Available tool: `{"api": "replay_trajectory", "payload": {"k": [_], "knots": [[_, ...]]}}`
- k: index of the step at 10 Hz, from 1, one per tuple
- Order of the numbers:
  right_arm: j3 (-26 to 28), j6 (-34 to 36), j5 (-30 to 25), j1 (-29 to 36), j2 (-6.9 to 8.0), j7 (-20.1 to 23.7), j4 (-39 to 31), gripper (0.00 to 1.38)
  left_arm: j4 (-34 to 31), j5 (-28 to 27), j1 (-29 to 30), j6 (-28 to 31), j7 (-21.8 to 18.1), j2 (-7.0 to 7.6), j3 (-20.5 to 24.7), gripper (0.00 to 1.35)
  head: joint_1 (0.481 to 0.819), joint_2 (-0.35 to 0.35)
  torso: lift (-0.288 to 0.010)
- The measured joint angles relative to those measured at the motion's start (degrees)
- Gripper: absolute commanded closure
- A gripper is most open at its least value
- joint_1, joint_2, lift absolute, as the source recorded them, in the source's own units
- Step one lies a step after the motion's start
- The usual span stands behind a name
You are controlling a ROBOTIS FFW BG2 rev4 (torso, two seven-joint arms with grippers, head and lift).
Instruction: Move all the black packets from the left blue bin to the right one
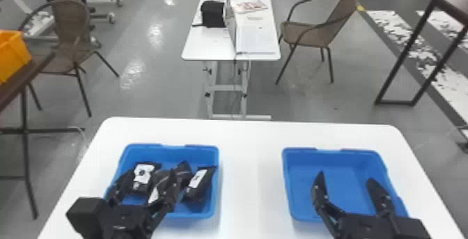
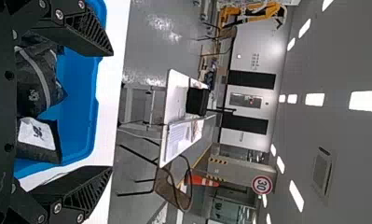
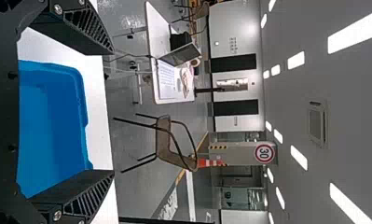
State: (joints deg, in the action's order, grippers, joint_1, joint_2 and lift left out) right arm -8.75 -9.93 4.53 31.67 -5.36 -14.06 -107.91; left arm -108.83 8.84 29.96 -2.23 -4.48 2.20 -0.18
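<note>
My left gripper is over the near part of the left blue bin, its fingers apart. Black packets with white labels lie in that bin: one at the left, one by the right wall, and others between them, partly behind my fingers. The left wrist view has the open left gripper with a dark packet and a white-labelled packet beyond it. Over the right blue bin, which holds no packets, my right gripper stands open; in its wrist view the right gripper has nothing between its fingers.
Both bins stand on a white table, with a gap of tabletop between them. Beyond its far edge are a second white table, a chair at the right and another chair at the left. An orange bin sits at the far left.
</note>
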Motion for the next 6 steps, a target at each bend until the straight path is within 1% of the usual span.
{"api": "replay_trajectory", "payload": {"k": [1,2,4,5,6], "knots": [[0.0,0.0,0.2,0.0,0.0,0.0,0.1,0.11,0.0,0.6,-0.7,2.2,0.0,0.0,0.1,0.19,0.695,0.008,0.0],[0.0,0.0,0.3,-0.1,-0.04,0.0,0.1,0.11,0.0,1.4,-2.0,5.7,0.0,0.0,0.3,0.21,0.695,0.008,0.0],[-0.2,0.0,0.8,-0.4,-0.22,0.0,0.3,0.11,-0.1,2.7,-5.2,14.1,-0.5,-0.05,1.3,0.27,0.695,0.009,0.0],[-0.3,-0.1,1.3,-0.7,-0.33,0.0,0.6,0.11,-0.2,3.6,-7.3,20.1,-2.7,-0.01,2.7,0.27,0.695,0.01,0.0],[-0.6,-0.1,1.8,-1.0,-0.47,0.0,0.9,0.11,-0.2,3.4,-9.5,25.4,-4.7,0.25,4.2,0.28,0.695,0.018,0.0]]}}
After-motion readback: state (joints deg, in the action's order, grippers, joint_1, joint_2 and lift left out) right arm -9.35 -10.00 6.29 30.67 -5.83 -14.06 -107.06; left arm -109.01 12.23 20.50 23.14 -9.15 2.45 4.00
